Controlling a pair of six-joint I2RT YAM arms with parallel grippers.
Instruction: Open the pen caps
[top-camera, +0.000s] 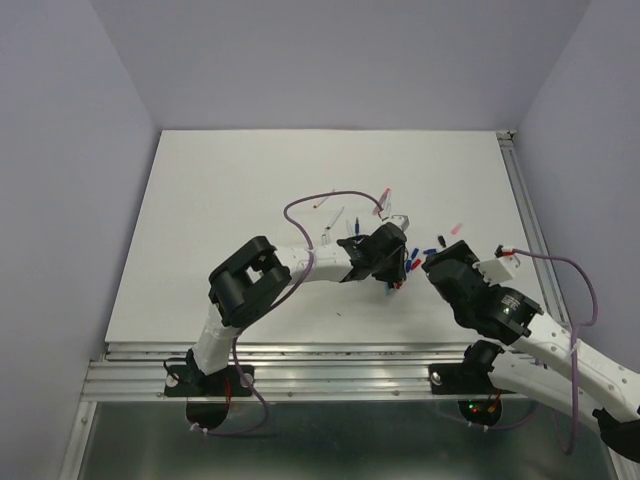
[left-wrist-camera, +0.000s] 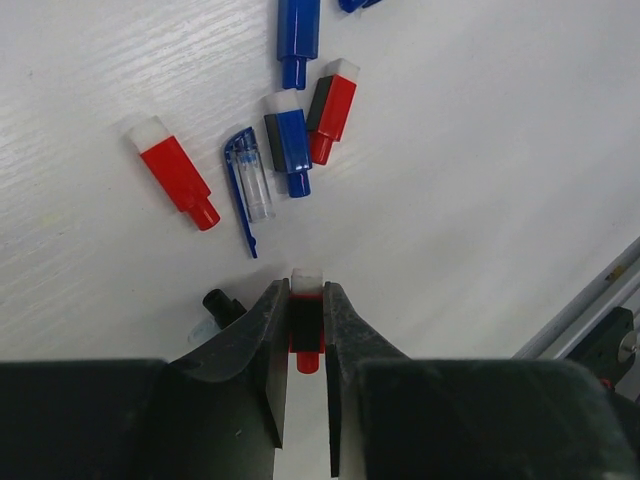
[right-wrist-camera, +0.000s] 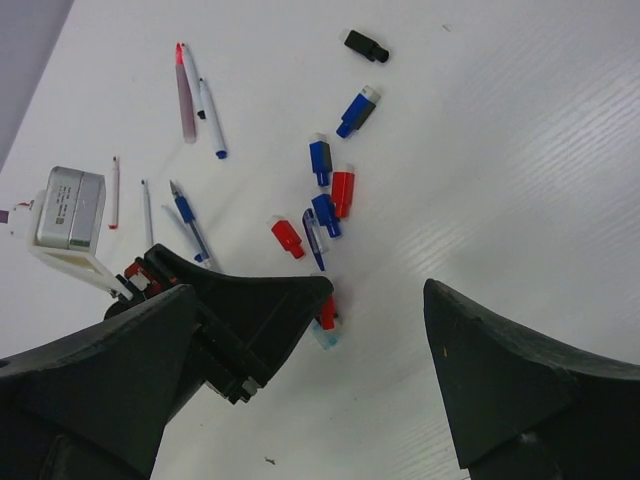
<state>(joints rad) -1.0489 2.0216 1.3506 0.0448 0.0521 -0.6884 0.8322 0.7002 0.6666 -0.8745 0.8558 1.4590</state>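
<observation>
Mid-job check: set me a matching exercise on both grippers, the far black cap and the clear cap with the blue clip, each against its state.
1. left gripper
2. right gripper
3. black cap
4. clear cap

A. lying apart from the rest
B. open, holding nothing
C. shut on red cap
D. lying beside blue cap

Pairs: 1-C, 2-B, 3-A, 4-D

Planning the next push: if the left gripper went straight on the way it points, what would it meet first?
Probably the blue cap with the black band, lying ahead of the left gripper, whose jaws are shut on a red cap. Depth is unclear; the table may come first.
</observation>
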